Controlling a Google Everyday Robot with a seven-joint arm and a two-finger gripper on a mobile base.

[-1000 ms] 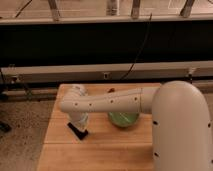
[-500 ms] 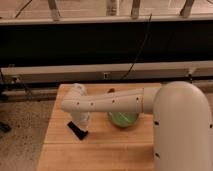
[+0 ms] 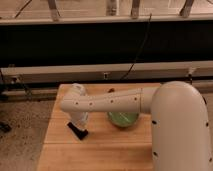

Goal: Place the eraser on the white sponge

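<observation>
The eraser (image 3: 78, 131) is a flat black block on the left part of the wooden table (image 3: 100, 150), directly under the tip of my gripper (image 3: 77, 123). My white arm (image 3: 115, 102) reaches in from the right, and the gripper points down at the eraser. Whether it touches or holds the eraser cannot be told. The white sponge is not visible; the arm and gripper may hide it.
A green bowl (image 3: 122, 120) stands on the table just right of the gripper, partly under the arm. The arm's large white body (image 3: 180, 130) fills the right side. A black wall with a cable (image 3: 137, 50) runs behind the table.
The gripper has shifted very slightly toward the table's front. Nothing else has moved.
</observation>
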